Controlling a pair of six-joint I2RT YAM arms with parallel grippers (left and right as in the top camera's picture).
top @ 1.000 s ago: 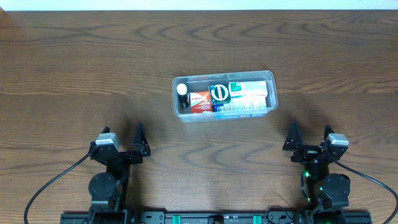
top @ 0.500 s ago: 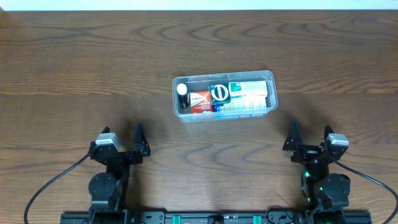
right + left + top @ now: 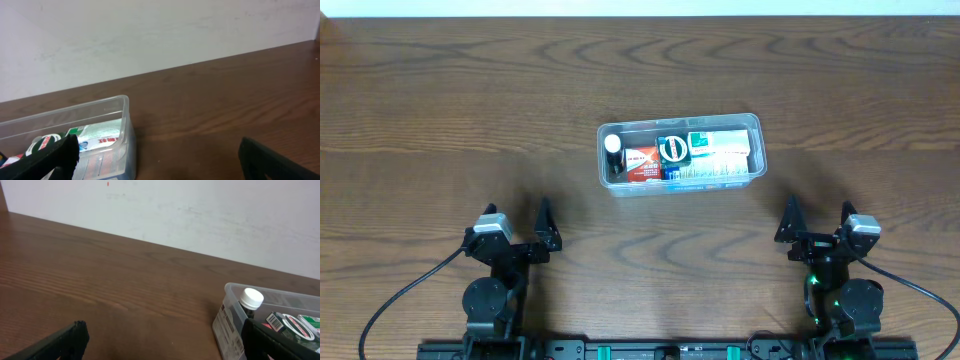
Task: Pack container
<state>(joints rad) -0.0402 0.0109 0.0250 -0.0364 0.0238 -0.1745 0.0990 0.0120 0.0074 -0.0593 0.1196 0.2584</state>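
Note:
The clear plastic container (image 3: 752,128) sits in the middle of the table. It holds a small white-capped bottle, an orange-and-white box, a dark green box with a round white logo and a white-and-green box. It also shows at the right of the left wrist view (image 3: 231,320) and at the left of the right wrist view (image 3: 125,115). My left gripper (image 3: 516,226) is open and empty near the front edge, well short of the container. My right gripper (image 3: 816,218) is open and empty at the front right, also apart from it.
The brown wooden table (image 3: 440,120) stretches around the container. A white wall (image 3: 200,210) stands behind the table's far edge. Black cables run from both grippers at the front edge.

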